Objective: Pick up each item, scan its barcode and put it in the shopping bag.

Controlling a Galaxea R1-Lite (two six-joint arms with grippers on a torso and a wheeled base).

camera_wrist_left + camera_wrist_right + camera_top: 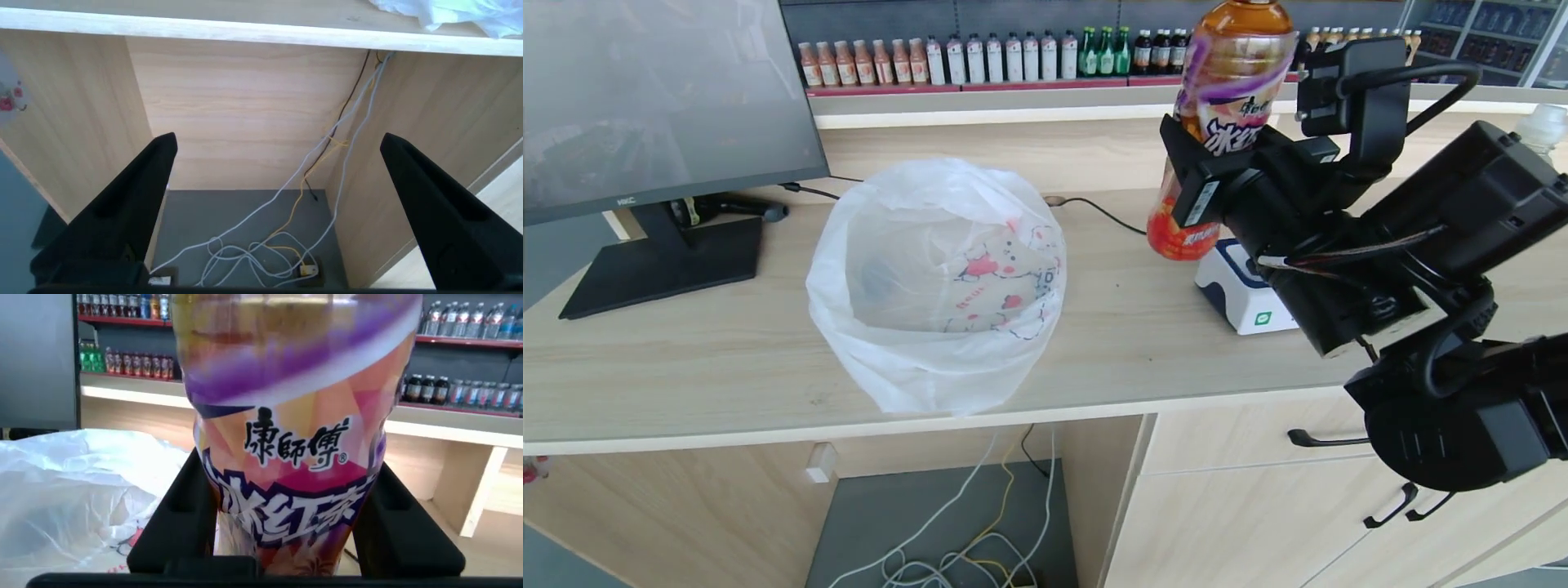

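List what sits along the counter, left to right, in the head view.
monitor → shopping bag → bottle, gripped by the right end effector. Scanner skipped: it overlaps the bottle.

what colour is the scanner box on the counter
The scanner is white with dark blue, head view.

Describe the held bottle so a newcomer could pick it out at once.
Above the counter, look right of the white shopping bag. The bottle is held upright by the right gripper, jaws shut on its middle, above a white box. Unlike the shelf bottles behind, it has a purple and orange label.
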